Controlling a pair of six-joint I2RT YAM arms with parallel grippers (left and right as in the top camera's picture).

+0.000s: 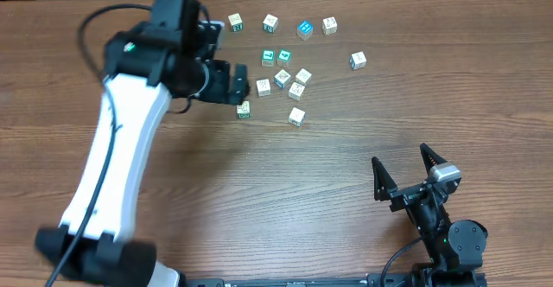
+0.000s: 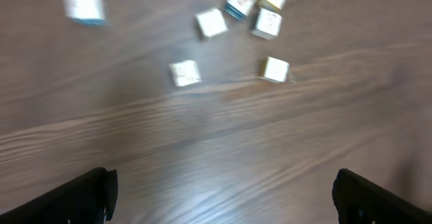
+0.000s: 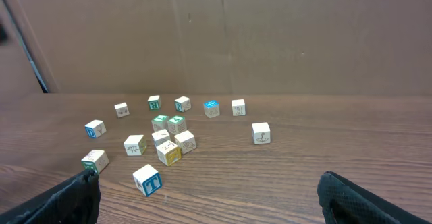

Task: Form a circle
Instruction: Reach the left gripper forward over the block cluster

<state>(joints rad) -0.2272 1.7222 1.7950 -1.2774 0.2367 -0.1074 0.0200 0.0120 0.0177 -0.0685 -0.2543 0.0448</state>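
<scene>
Overhead: the small white, pale-wood and teal printed cubes (image 1: 282,79) lie as a loose scatter toward 12 o'clock on the brown wood-grain surface (image 1: 346,200). No ring yet, and the middle ones are packed close. The left gripper (image 1: 235,81) hangs at 9 o'clock of the scatter, its jaws unreadable from up here. A pale cube with green print (image 1: 244,109) lies just beside it at 6 o'clock. The right gripper (image 1: 400,156) sits at 5 o'clock of the surface, fingers spread, holding nothing, well apart from the cubes. Risk: wide jaws going into the packed middle would shove neighbours and tumble them, making the spacing worse. The lone white cube (image 1: 358,60) out at 3 o'clock could end up outside the ring. Left wrist: the left gripper (image 2: 226,200) is spread wide and empty, a finger in each bottom corner, with the cubes up at 12 o'clock. The picture is blurred, so aiming at a single cube looks shaky and a finger could clip the one beside it. Right wrist: the right gripper (image 3: 209,200) is spread and empty, with a white cube with a blue T (image 3: 147,180) nearest at 11 o'clock. Risk: both arms reaching into the same scatter could collide or push cubes against each other's work.
</scene>
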